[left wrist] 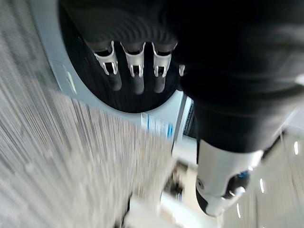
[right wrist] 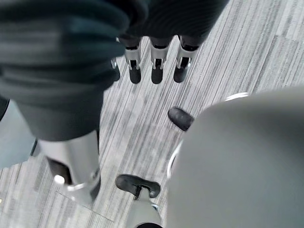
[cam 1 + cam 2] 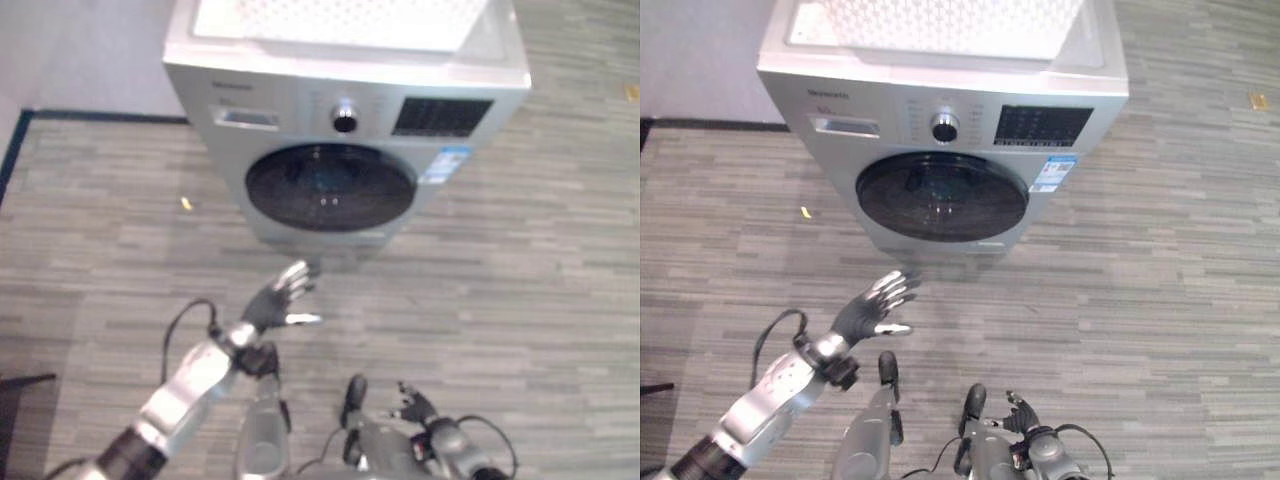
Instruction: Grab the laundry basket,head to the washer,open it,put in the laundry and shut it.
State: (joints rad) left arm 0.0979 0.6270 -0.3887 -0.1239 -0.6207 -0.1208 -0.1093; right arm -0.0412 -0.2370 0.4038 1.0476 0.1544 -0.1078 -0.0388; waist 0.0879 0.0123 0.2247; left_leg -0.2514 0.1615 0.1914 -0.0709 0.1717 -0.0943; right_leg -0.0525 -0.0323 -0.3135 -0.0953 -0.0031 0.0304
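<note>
The washer (image 3: pixel 943 130) stands on the floor (image 3: pixel 1160 270) ahead of me, against the wall (image 3: pixel 700 60), its round dark door (image 3: pixel 942 196) shut. Above the door sit a knob (image 3: pixel 945 127), a dark panel (image 3: pixel 1044 125) to its right and a drawer (image 3: pixel 844 126) to its left. A blue and white sticker (image 3: pixel 1053 173) is stuck just right of the door. A white perforated basket (image 3: pixel 940 22) rests on the washer's top.

My left hand (image 3: pixel 872 306) is raised in front of the washer, below the door and apart from it, fingers (image 1: pixel 137 71) straight and spread, holding nothing. In my left wrist view those fingers point at the dark door glass.

My right hand (image 3: pixel 418 405) hangs low near the bottom edge of the eye views, well back from the washer. Its fingers (image 2: pixel 156 64) are relaxed and apart over bare floor, with nothing in them.

A small yellow scrap (image 3: pixel 805 211) lies on the floor left of the washer, and another yellow bit (image 3: pixel 1258 101) lies far off to the right.
</note>
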